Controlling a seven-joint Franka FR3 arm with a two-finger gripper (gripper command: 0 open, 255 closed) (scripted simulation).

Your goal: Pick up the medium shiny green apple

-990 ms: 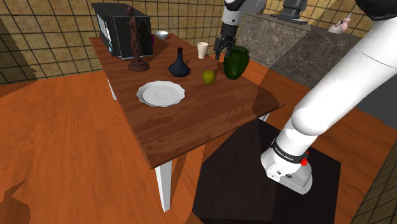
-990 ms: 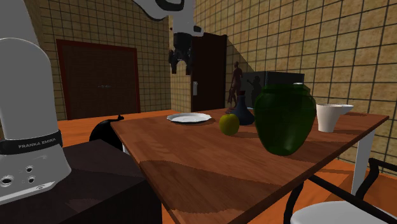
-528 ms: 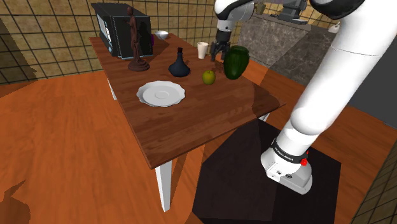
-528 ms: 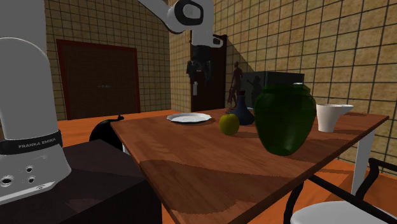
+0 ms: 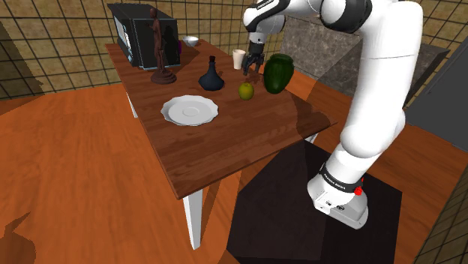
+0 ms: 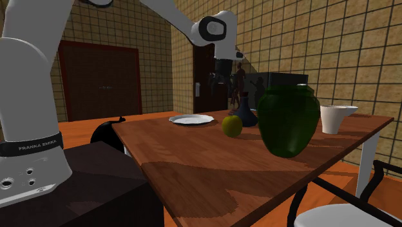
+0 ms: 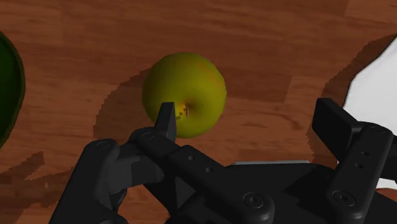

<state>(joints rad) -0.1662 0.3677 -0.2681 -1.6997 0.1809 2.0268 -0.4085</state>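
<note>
A yellow-green apple (image 5: 246, 91) lies on the brown wooden table (image 5: 225, 142), between a dark green vase (image 5: 278, 73) and a white plate (image 5: 190, 110). My black gripper (image 5: 253, 70) hangs open just above the apple, pointing down at it. In the wrist view the apple (image 7: 184, 94) lies below the gripper (image 7: 249, 121), off-centre toward one finger (image 7: 167, 119), and neither finger touches it. In the second exterior view the apple (image 6: 232, 125) sits left of the green vase (image 6: 288, 120), with the gripper (image 6: 222, 80) above and behind it.
A white cup (image 5: 239, 58) stands behind the gripper. A dark blue vase (image 5: 211, 76), a brown figurine (image 5: 159, 49), a black box (image 5: 139, 34) and a small bowl (image 5: 192, 41) fill the table's far end. The vase's edge (image 7: 6, 89) and the plate's rim (image 7: 382, 70) flank the apple.
The arm has swung toward the shoulder view's left and come lower, carrying the open gripper from higher up to just above the apple. Nothing on the table moved.
</note>
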